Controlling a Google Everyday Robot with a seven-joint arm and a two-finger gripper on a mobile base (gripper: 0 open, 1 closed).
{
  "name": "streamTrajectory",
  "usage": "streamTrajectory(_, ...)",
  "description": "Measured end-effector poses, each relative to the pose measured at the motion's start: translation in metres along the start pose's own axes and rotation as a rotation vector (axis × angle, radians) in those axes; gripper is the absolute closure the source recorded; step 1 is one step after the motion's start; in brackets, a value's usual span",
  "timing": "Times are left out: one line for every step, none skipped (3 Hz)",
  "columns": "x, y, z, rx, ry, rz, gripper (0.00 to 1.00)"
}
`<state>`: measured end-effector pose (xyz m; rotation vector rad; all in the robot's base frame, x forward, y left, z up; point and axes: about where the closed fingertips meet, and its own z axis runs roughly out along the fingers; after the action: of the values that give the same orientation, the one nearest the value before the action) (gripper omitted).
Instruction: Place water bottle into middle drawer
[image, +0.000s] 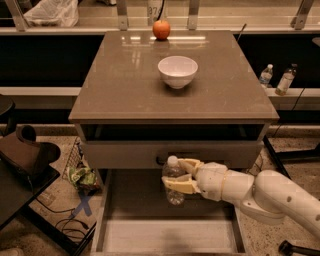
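The water bottle (173, 181) is clear plastic with a white cap, held upright. My gripper (180, 175) is shut on the water bottle, its cream fingers (176, 184) wrapped around the bottle's body; the arm reaches in from the lower right. The bottle hangs over the back part of the open middle drawer (114, 200), a wide shallow tray with a pale floor pulled out below the cabinet. The bottle's base is above the drawer floor, in front of the flat drawer front (125, 155).
A white bowl (177, 71) and a red apple (161, 29) sit on the brown cabinet top (120, 80). Two small bottles (276, 78) stand on a ledge at right. A dark chair (25, 155) and a green bag (82, 176) lie at left.
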<state>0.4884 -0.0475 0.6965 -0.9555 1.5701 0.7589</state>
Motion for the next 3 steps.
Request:
streamTrajectory(0.047,0.001,0.019,-0.052,-0.070,0.012,1.00)
streamTrajectory(0.048,0.001,0.021,-0.056,-0.072,0.012,1.00)
streamTrajectory(0.068,0.007,0.044,-0.126,-0.115,0.011,1.00)
